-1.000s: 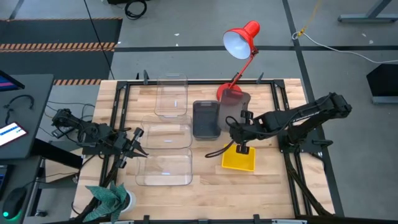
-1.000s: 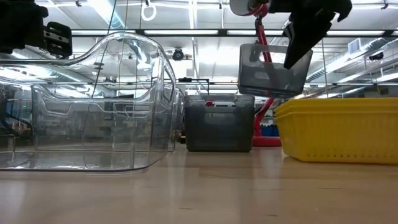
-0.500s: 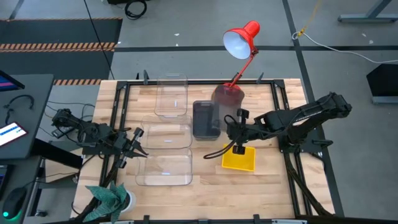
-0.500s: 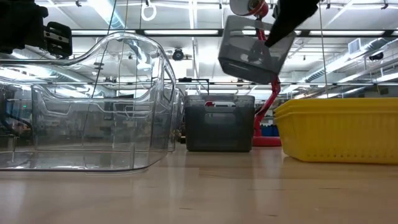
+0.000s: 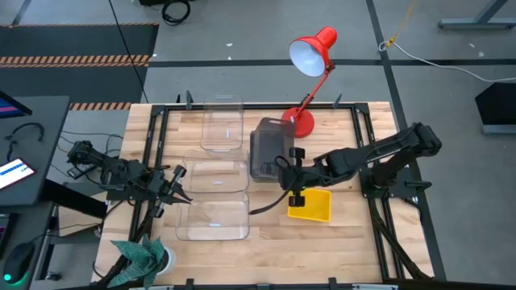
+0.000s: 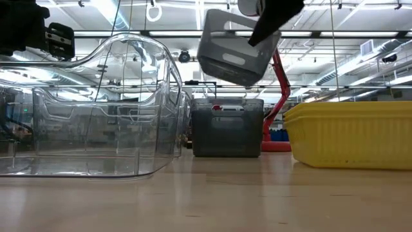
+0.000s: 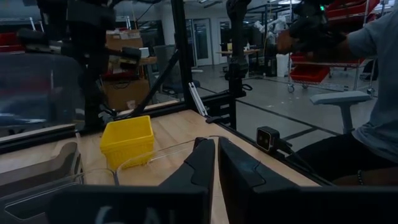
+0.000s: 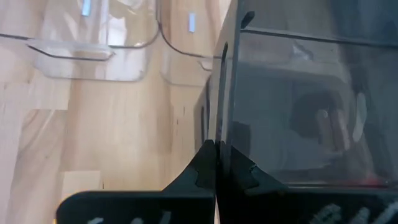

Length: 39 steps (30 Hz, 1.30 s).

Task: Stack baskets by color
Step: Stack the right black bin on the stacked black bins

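1 grey basket hangs from right hand.

One dark grey basket hangs tilted in the air, right above a second dark grey basket sitting flat on the table. Three clear baskets lie in a row at the left; the yellow basket rests to the right.
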### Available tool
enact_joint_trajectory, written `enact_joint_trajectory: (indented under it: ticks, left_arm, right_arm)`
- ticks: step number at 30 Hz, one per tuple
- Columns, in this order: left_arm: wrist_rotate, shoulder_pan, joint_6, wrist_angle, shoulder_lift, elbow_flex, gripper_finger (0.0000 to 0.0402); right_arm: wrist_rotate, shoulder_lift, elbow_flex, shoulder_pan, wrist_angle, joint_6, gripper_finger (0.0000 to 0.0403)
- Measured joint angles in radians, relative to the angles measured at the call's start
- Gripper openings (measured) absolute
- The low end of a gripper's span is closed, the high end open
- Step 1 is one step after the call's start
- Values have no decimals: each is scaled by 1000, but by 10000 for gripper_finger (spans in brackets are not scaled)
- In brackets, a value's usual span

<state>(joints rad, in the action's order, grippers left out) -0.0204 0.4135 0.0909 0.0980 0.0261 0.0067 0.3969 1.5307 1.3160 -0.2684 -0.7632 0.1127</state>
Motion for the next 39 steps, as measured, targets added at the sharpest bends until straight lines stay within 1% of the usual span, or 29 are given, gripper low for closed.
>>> enact_joint_trajectory:
  ticks: [5, 10, 18, 29, 34, 39]
  left_arm:
    - [0, 0, 0, 0, 0, 0, 30]
    - [0, 0, 0, 1, 0, 0, 36]
    - [0, 0, 0, 2, 0, 0, 28]
    - [0, 0, 0, 0, 0, 0, 38]
    - [0, 0, 0, 0, 0, 0, 39]
    - [0, 0, 0, 2, 7, 0, 33]
  right_arm:
    - [-2, 64, 118, 3, -79, -33, 4]
    - [-5, 105, 182, 5, -102, -51, 4]
    - [-25, 138, 189, 14, -99, -57, 4]
    - [-47, 185, 176, 60, -104, -67, 4]
    - [-39, 203, 166, 87, -119, -48, 4]
    - [-56, 226, 165, 103, -150, -4, 4]
